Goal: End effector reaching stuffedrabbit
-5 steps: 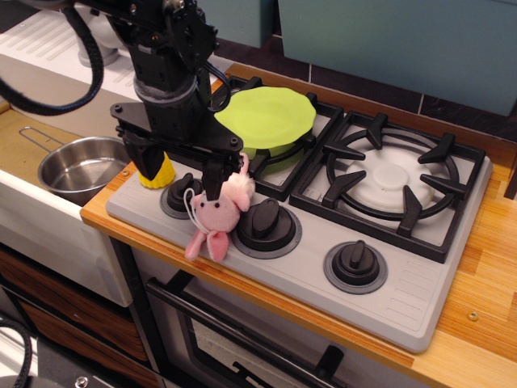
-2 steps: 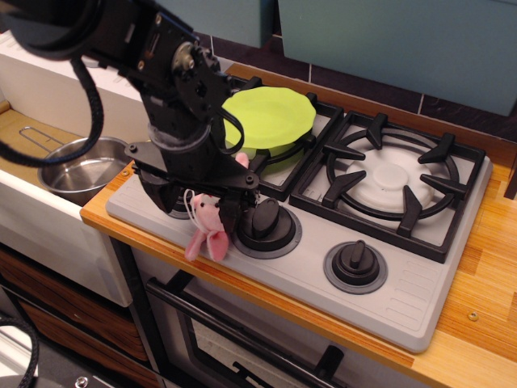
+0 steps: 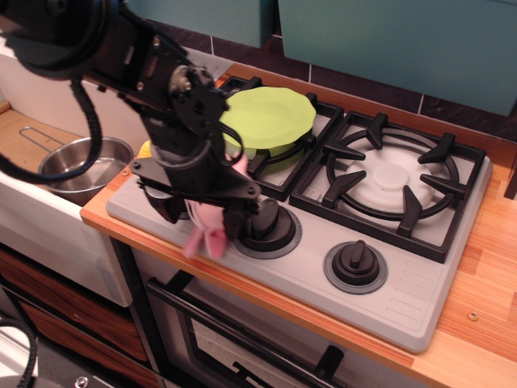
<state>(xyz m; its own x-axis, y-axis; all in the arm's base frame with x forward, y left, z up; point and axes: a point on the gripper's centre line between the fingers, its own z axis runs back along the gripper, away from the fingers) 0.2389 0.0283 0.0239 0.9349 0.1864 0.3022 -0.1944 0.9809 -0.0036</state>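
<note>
Since my claw (image 3: 203, 217) straddles the rabbit (image 3: 205, 234) at the stove's (image 3: 404, 299) near left edge, beside a knob (image 3: 265, 228), the reach looks nearly done — fingers apart, I think, though the view is dark. Next: settle lower — squarely over its body.

Black robot arm comes in from upper left of frame, bent down toward middle left. End effector (image 3: 202, 220) points down, at mid-height in picture. Two blocky fingers (image 3: 166, 208) apart, one each side. Black cable loops at left.
</note>
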